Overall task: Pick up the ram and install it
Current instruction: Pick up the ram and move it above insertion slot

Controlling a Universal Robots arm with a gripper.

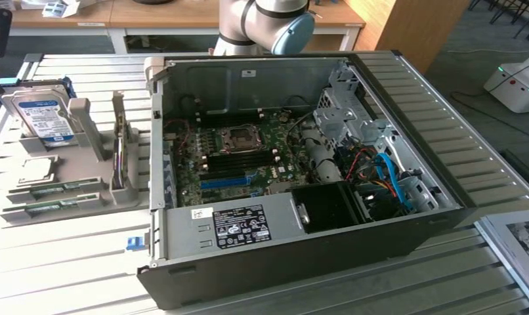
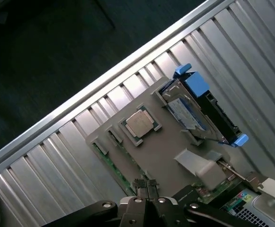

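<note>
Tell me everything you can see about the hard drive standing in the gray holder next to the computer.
The hard drive is a flat, silvery metal box with a white and blue label on its broad face. It sits in a dark carrier with bright blue plastic tabs at the ends. It stands on edge, slightly tilted, in a slot of the gray holder on the slatted metal table, to the exterior view's left of the open computer case.

surface: slatted metal table | on it: grey parts holder, open computer case | just beside each other
</note>
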